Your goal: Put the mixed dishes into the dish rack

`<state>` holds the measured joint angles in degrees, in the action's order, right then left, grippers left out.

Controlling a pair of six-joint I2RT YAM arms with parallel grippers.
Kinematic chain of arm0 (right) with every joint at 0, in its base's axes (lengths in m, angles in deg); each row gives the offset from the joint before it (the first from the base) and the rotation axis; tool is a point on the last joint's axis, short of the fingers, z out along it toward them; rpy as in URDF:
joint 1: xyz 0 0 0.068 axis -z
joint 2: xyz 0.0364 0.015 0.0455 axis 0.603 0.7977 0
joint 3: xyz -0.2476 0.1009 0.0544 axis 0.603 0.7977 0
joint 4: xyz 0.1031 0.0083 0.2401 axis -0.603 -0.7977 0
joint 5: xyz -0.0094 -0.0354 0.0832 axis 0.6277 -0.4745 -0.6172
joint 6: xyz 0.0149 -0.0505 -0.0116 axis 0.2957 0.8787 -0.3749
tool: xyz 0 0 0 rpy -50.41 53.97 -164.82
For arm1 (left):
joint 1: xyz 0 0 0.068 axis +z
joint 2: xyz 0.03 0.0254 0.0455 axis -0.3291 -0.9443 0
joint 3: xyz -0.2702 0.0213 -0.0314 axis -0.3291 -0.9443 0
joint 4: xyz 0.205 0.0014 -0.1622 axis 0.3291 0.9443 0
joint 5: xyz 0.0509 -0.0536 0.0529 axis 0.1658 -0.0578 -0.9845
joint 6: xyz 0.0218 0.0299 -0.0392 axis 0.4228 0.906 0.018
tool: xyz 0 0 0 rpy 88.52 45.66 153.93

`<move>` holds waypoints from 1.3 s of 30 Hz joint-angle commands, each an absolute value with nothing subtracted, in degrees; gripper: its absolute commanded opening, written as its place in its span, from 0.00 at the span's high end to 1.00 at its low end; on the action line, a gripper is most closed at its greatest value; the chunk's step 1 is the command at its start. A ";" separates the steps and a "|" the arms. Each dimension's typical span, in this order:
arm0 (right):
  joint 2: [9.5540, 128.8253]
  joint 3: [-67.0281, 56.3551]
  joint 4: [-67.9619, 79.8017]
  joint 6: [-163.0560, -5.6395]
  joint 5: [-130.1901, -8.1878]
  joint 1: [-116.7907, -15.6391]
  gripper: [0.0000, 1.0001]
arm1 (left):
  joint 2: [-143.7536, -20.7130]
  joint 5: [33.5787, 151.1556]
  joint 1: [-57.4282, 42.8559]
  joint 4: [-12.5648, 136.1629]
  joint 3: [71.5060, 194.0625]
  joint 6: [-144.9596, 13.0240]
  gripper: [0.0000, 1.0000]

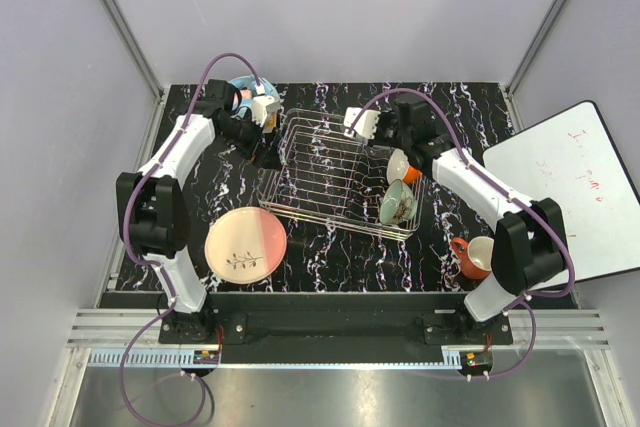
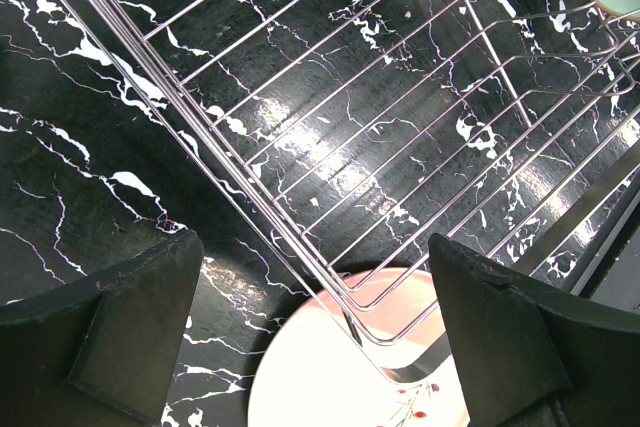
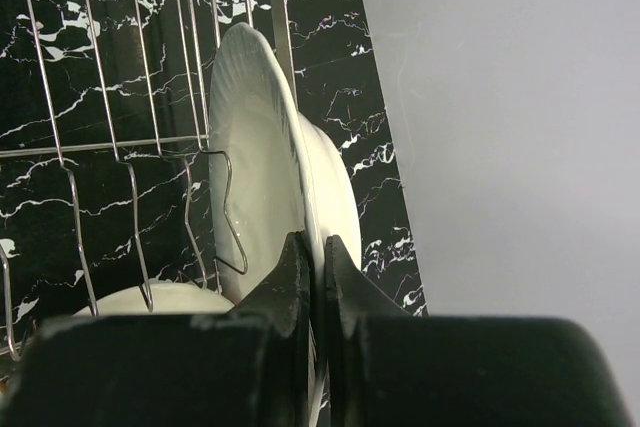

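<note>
The silver wire dish rack [image 1: 325, 179] stands mid-table. The pale green bowl [image 1: 397, 203] lies in its right end, with the small white bowl [image 1: 398, 163] behind it. My right gripper [image 1: 392, 139] is over the rack's far right corner. In the right wrist view it [image 3: 320, 247] is shut on the rim of the plain white plate [image 3: 250, 137], which stands on edge against the rack wires. The pink-and-cream plate [image 1: 246, 243] lies left of the rack. My left gripper [image 1: 263, 147] is open and empty above the rack's left side [image 2: 300, 147]. The orange-red mug [image 1: 470, 255] stands at the right. The pink cup is not clearly visible.
Light blue dishware lies at the far left behind the left arm. A white board [image 1: 565, 187] leans at the table's right edge. Grey walls enclose the table at the back and both sides.
</note>
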<state>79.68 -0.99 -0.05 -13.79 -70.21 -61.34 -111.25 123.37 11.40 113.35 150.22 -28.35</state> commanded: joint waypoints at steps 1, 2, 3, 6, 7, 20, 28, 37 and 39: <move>78.99 -0.81 8.98 -16.18 -70.42 -60.73 1.00 | -110.89 125.59 11.74 111.63 151.23 -28.02 0.01; 79.07 -0.54 8.98 -16.19 -70.34 -60.73 1.00 | -110.89 125.59 11.74 111.71 151.14 -28.02 0.01; 79.16 -0.11 8.98 -16.27 -70.16 -60.82 1.00 | -110.80 125.50 11.74 111.72 151.23 -28.02 0.01; 79.16 1.03 8.98 -16.97 -69.99 -60.73 1.00 | -110.80 125.24 11.83 111.72 151.14 -27.85 0.01; 79.08 1.47 9.06 -17.59 -70.07 -60.64 1.00 | -110.80 125.24 11.83 111.72 151.06 -27.85 0.01; 74.86 7.72 16.35 -22.25 -67.70 -60.64 0.48 | -110.36 125.33 11.83 111.63 150.88 -27.93 0.01; 69.68 8.60 15.31 -23.48 -65.42 -60.64 0.01 | -110.19 123.13 11.83 109.26 147.10 -27.14 0.01; 57.64 12.03 14.08 -45.50 -44.58 -60.64 0.00 | -112.12 120.85 11.83 107.23 145.17 -26.61 0.01; 57.54 11.41 12.85 -55.15 -36.27 -59.07 0.00 | -112.03 120.84 11.83 106.79 144.12 -26.44 0.01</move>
